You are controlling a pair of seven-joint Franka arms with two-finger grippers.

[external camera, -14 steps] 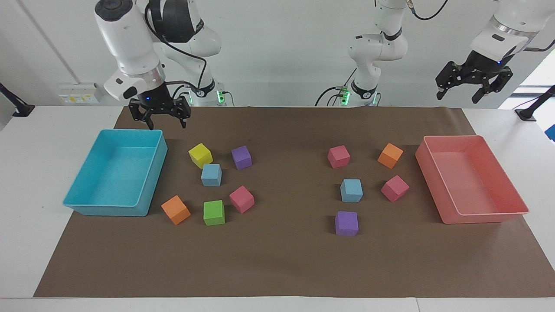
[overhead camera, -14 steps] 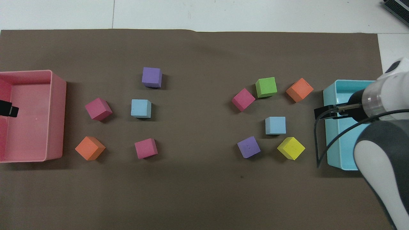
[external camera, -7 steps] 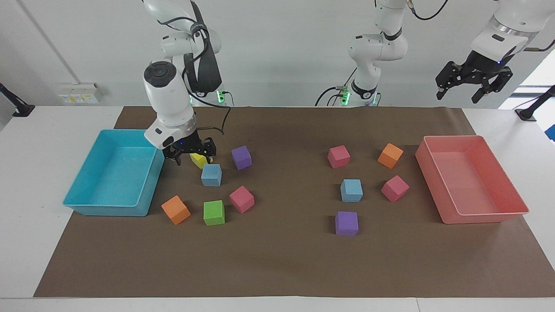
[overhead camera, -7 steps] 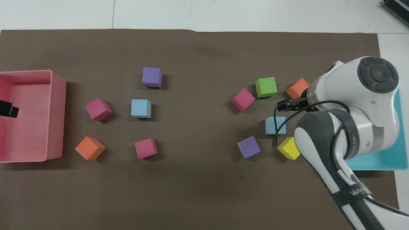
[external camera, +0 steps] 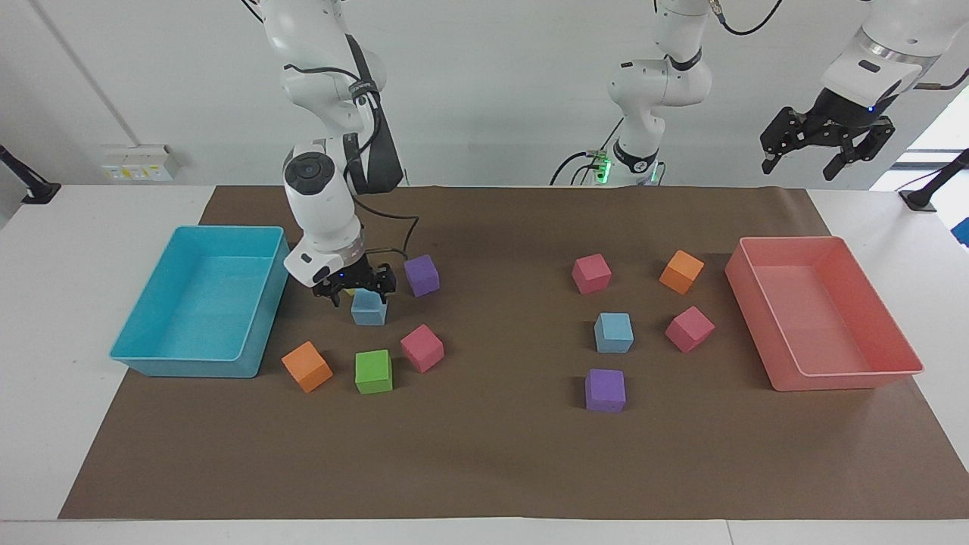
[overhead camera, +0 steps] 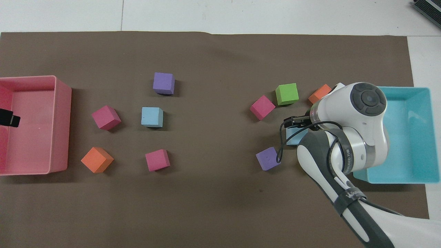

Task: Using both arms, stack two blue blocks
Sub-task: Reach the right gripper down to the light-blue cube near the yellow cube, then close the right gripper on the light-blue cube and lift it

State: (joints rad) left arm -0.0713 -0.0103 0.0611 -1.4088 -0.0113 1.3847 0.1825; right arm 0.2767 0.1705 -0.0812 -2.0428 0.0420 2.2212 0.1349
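One blue block (external camera: pixel 369 310) lies near the cyan tray, among other cubes; in the overhead view most of this blue block (overhead camera: pixel 292 137) shows beside the arm. My right gripper (external camera: pixel 362 292) is low over it, open, fingers spread to either side of its top; from above the right gripper (overhead camera: pixel 295 123) covers only an edge of it. The second blue block (external camera: pixel 613 333) (overhead camera: pixel 152 117) lies free toward the left arm's end. My left gripper (external camera: pixel 800 166) hangs open, high over the table edge by the pink tray, waiting; only the left gripper's tip (overhead camera: pixel 7 117) shows from above.
Purple (external camera: pixel 422 275), pink (external camera: pixel 422 347), green (external camera: pixel 373 371) and orange (external camera: pixel 306 366) cubes ring the first block. The cyan tray (external camera: pixel 189 367) stands beside them. Pink, orange and purple cubes surround the second block, with the pink tray (external camera: pixel 833 378) at that end.
My right arm swung from above the cyan tray's corner down and across to just over the blue block, covering the yellow cube. The left arm has not moved.
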